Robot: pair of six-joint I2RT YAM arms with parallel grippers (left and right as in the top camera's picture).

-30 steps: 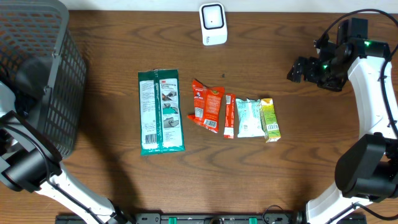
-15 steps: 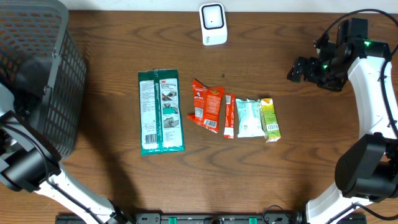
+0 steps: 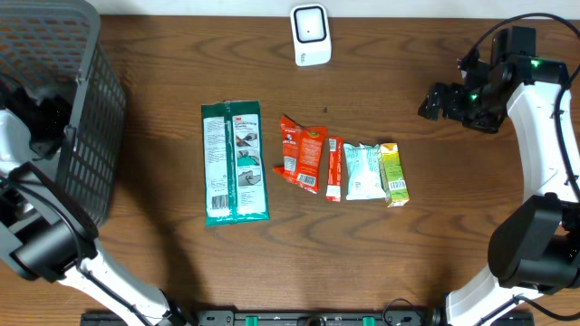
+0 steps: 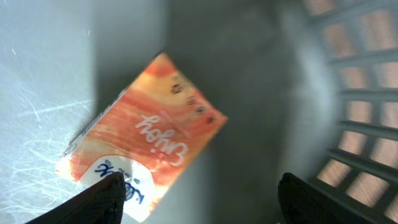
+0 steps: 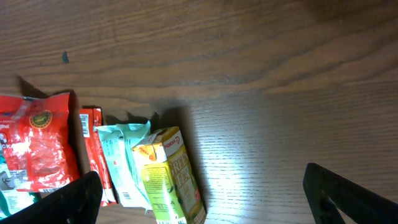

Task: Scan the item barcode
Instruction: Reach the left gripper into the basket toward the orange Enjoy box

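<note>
Since the left gripper [image 4: 205, 208] hung inside the grey plastic lattice basket [image 3: 86, 136] at the far left, its fingers spread wide with nothing between them, the step in hand looked like the gap between items rather than a scan. Just ahead of those fingers an orange-and-white printed carton [image 4: 146, 140] lay flat on the basket floor. Its lower corner sat close to one finger, though contact could not be told. To the right, on the brown wooden table [image 3: 163, 272], a row of goods lay unscanned by the look of it. First came a flat green-and-white pack [image 3: 234, 161], then a red crinkled pouch [image 3: 301, 152]. The small white box-shaped scanner [image 3: 310, 34] stood well behind the row at the table's far edge. Further right were a thin red stick sachet [image 3: 333, 168], a pale teal packet [image 3: 363, 171] and a yellow-green drink carton [image 3: 393, 174], each just beside the next. The next move probably called for a gripper to take one item and turn its barcode toward the scanner. At the far right the right gripper [image 3: 426, 107] hovered above bare table, jaws fully apart and empty, well clear of the row.
</note>
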